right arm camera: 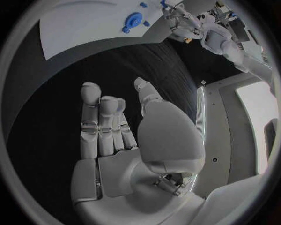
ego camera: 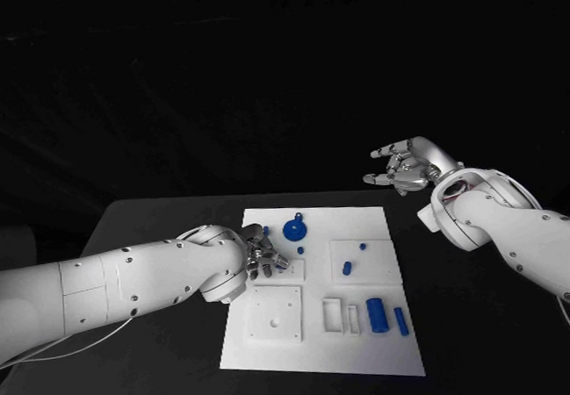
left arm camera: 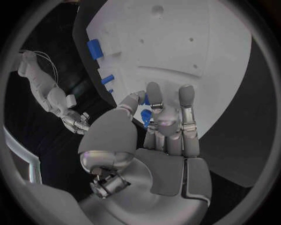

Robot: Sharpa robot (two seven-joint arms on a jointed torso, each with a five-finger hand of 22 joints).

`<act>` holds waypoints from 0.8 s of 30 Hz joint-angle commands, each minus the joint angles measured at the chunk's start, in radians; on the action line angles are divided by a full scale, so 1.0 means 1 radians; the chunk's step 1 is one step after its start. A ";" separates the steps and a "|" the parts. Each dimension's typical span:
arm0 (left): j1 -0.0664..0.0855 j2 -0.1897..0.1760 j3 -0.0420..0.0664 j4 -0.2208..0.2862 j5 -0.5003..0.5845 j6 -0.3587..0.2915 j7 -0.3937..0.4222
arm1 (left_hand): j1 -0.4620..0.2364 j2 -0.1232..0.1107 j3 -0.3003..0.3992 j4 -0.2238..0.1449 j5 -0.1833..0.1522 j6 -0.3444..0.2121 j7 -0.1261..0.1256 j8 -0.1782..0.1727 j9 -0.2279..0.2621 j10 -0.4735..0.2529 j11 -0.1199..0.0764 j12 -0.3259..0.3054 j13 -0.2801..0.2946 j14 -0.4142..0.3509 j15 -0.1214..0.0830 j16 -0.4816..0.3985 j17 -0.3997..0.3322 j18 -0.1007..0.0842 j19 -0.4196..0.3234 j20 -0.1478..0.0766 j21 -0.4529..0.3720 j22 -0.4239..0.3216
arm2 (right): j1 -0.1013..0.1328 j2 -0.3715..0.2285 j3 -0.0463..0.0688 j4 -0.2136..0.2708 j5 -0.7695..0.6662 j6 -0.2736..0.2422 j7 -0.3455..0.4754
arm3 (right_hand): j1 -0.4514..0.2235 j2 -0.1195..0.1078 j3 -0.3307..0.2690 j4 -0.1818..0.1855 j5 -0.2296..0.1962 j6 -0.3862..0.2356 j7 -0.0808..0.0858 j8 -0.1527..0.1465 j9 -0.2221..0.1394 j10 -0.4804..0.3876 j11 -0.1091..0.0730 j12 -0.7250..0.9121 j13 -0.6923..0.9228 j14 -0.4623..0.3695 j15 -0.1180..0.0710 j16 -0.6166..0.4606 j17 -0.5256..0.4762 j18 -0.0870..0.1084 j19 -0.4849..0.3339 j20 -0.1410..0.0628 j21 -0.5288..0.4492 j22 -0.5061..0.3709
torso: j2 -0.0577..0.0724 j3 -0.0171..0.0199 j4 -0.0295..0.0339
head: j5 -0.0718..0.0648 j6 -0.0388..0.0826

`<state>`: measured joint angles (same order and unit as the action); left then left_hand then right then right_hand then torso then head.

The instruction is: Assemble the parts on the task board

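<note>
The white task board lies in the middle of the black table. On it are a round blue part, short blue pegs and two blue cylinders. My left hand is low over the board's left edge. It pinches a small blue part between thumb and finger, with most of the part hidden. My right hand is raised off the board's far right corner with its fingers apart and nothing in them.
Raised white blocks with holes and slots stand on the board's near half. Black table surrounds the board on all sides. My right forearm slants over the table's right side.
</note>
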<state>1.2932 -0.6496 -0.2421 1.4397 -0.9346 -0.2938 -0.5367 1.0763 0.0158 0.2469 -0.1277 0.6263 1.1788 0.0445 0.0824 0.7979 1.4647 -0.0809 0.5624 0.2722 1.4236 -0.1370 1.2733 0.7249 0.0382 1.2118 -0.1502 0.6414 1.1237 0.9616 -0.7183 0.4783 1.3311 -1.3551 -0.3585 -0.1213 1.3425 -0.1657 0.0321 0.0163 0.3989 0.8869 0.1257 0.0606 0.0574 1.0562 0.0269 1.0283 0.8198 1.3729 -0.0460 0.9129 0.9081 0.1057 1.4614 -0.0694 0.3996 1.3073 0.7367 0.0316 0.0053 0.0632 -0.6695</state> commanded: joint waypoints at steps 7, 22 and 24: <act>-0.006 0.010 0.001 -0.007 -0.023 0.030 -0.025 | 0.005 0.003 0.036 -0.037 0.009 0.102 -0.083 0.011 0.416 0.048 -0.001 0.010 -0.002 0.004 -0.002 0.008 0.004 -0.007 0.015 0.003 -0.028 0.033 | -0.001 0.003 0.001 -0.003 0.010 0.017 -0.007 | -0.004 0.006 0.011 -0.010 -0.005 0.000 0.001 -0.003 0.001 -0.003 -0.005 0.007 -0.001 -0.002 -0.004 -0.003 -0.001 0.014 0.018 0.001 -0.004 0.041 | 0.000 0.0003 0.0006 | -0.001 -0.004; -0.008 0.010 0.001 -0.016 -0.059 0.056 -0.042 | 0.002 0.002 0.029 -0.032 0.011 0.075 -0.089 0.127 0.357 0.048 -0.003 0.022 -0.010 0.006 -0.001 0.016 0.020 -0.005 0.045 0.007 -0.104 0.112 | -0.001 0.008 0.001 -0.010 0.012 0.022 -0.009 | -0.007 0.007 0.013 -0.011 -0.004 0.001 0.001 -0.003 0.001 -0.003 -0.005 0.007 -0.002 -0.001 -0.004 -0.002 0.000 0.014 0.018 0.001 -0.004 0.042 | 0.000 -0.0005 0.0011 | 0.000 -0.009; -0.008 0.010 0.001 -0.016 -0.060 0.058 -0.042 | 0.003 0.002 0.030 -0.031 0.011 0.073 -0.089 0.131 0.354 0.048 -0.002 0.021 -0.012 0.006 0.000 0.015 0.021 -0.005 0.047 0.009 -0.111 0.120 | -0.001 0.008 0.001 -0.010 0.012 0.023 -0.009 | -0.008 0.008 0.015 -0.013 -0.005 0.000 0.001 -0.003 0.001 -0.003 -0.005 0.007 -0.002 -0.001 -0.004 -0.001 0.000 0.014 0.019 0.001 -0.002 0.042 | 0.000 -0.0009 0.0011 | -0.001 -0.011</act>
<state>1.2873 -0.6409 -0.2404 1.4244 -0.9795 -0.2606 -0.5662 1.0776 0.0141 0.2454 -0.1293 0.6342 1.1734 0.0391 0.1019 0.7978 1.4668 -0.0786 0.5818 0.2619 1.4236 -0.1365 1.2849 0.7453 0.0382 1.2513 -0.1430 0.5353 1.2405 0.9615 -0.7114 0.4784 1.3209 -1.3444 -0.3504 -0.1311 1.3393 -0.1626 0.0437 0.0048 0.3989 0.8868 0.1255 0.0607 0.0575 1.0562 0.0269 1.0324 0.8190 1.3730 -0.0460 0.9129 0.9081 0.1007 1.4614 -0.0694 0.3985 1.3073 0.7369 0.0317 0.0063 0.0629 -0.6791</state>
